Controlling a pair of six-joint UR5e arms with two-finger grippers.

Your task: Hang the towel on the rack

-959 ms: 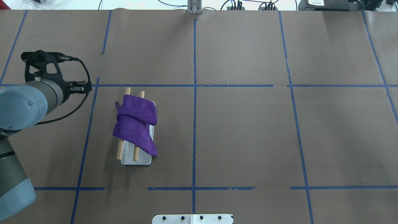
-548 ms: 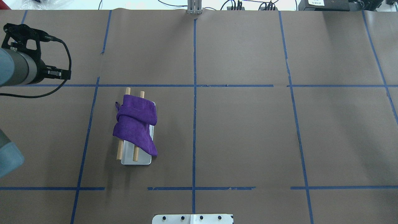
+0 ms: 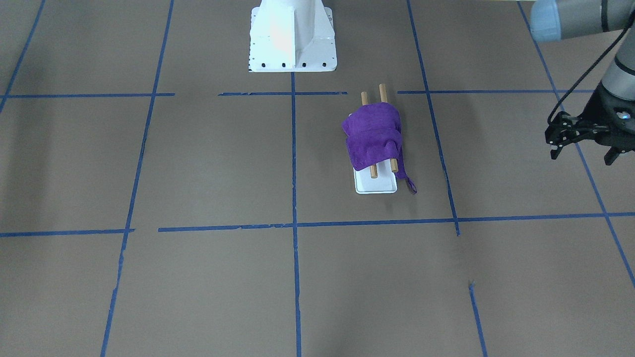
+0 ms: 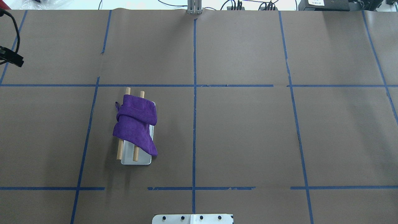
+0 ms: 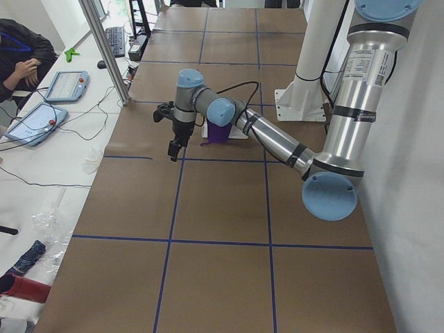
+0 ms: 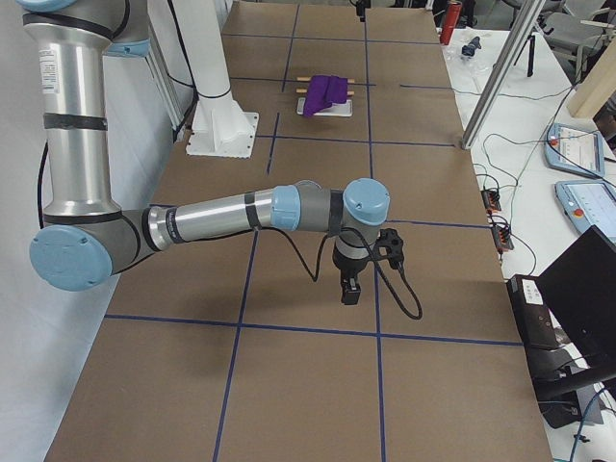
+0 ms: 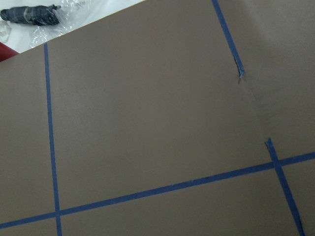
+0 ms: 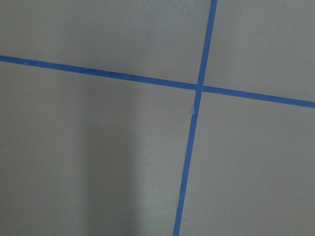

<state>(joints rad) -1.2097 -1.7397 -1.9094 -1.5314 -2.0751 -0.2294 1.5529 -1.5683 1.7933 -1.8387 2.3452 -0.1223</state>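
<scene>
The purple towel is draped across both dowels of the rack and is unchanged on the tabletop. The left gripper has been withdrawn further toward the tabletop's left edge and is held raised, jaws apart and empty. The right gripper is pointed downward well apart from the rack; whether its jaws are apart or together cannot be told.

Robotics lab: a big table covered in brown paper w/ a blue tape grid, and two industrial robot arms, one at each end, the other, beside a white pedestal. Along the far side run white benches w/ teach pendants, a keyboard, loose cables, a monitor and alu. posts. An operator sits at one bench.
</scene>
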